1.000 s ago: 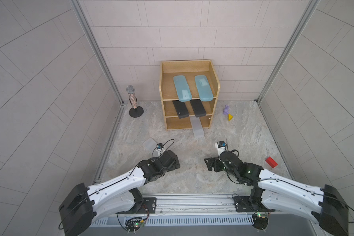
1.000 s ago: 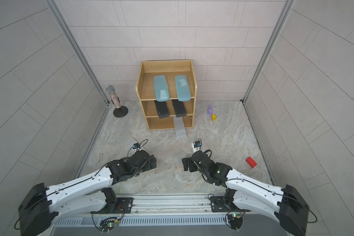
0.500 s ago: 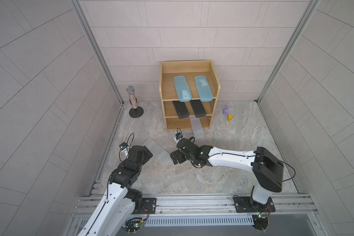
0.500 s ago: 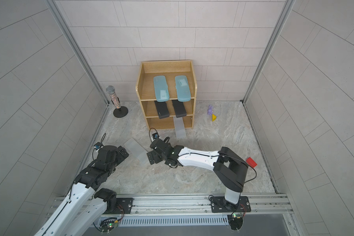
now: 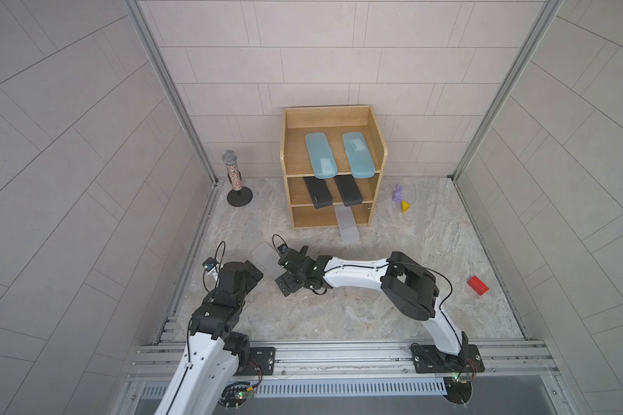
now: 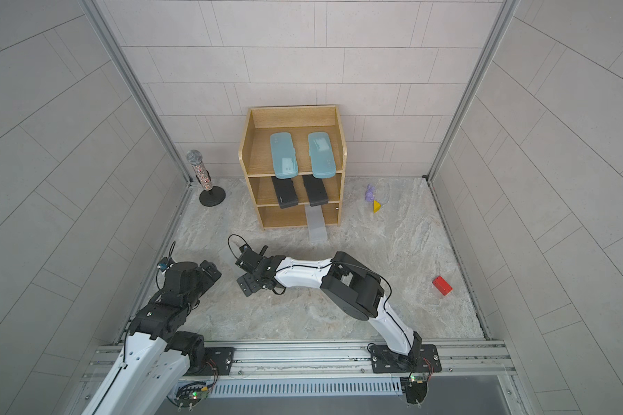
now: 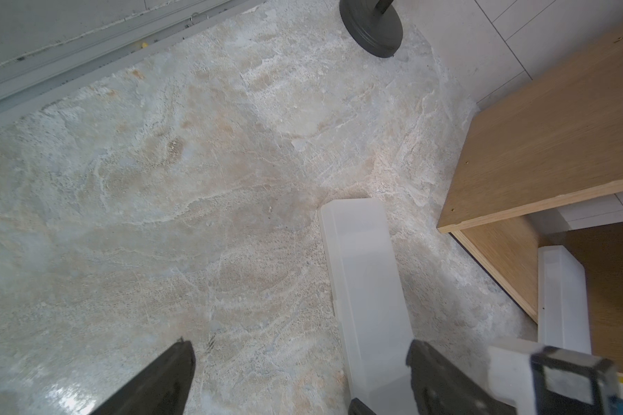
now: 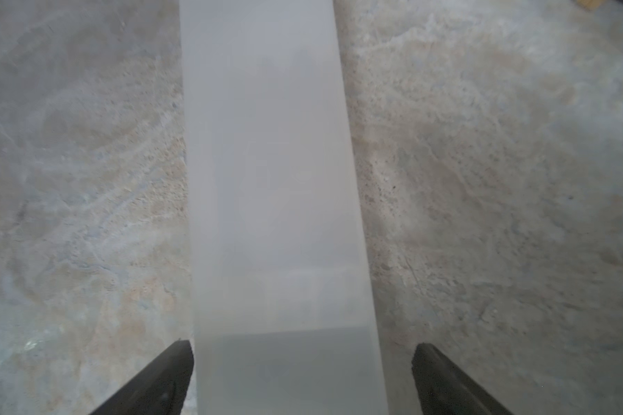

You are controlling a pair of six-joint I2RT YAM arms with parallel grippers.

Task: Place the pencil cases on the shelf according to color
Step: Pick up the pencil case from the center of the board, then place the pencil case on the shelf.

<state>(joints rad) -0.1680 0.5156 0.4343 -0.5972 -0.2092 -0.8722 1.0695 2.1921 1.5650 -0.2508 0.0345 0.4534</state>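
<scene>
The wooden shelf (image 5: 374, 169) stands against the back wall. Two light-blue pencil cases (image 5: 321, 160) lie on its top tier and two black ones (image 5: 317, 192) on the middle tier. One frosted case (image 5: 346, 224) sticks out of the bottom tier. Another frosted case (image 5: 263, 253) lies on the floor at the left. My right gripper (image 8: 303, 359) is open and straddles that case (image 8: 274, 179); neither finger is pressed against it. My left gripper (image 7: 301, 359) is open just beside it, with the case's near end (image 7: 364, 280) close to one finger.
A microphone on a round black stand (image 5: 235, 179) is left of the shelf. A purple figure (image 5: 397, 193) and a yellow piece (image 5: 405, 206) lie to its right. A small red block (image 5: 477, 285) is near the right wall. A metal rail (image 5: 339, 354) runs along the front.
My right arm has swung from the front middle across to the frosted case on the left. My left arm has drawn back toward the left wall. Both grippers stayed open.
</scene>
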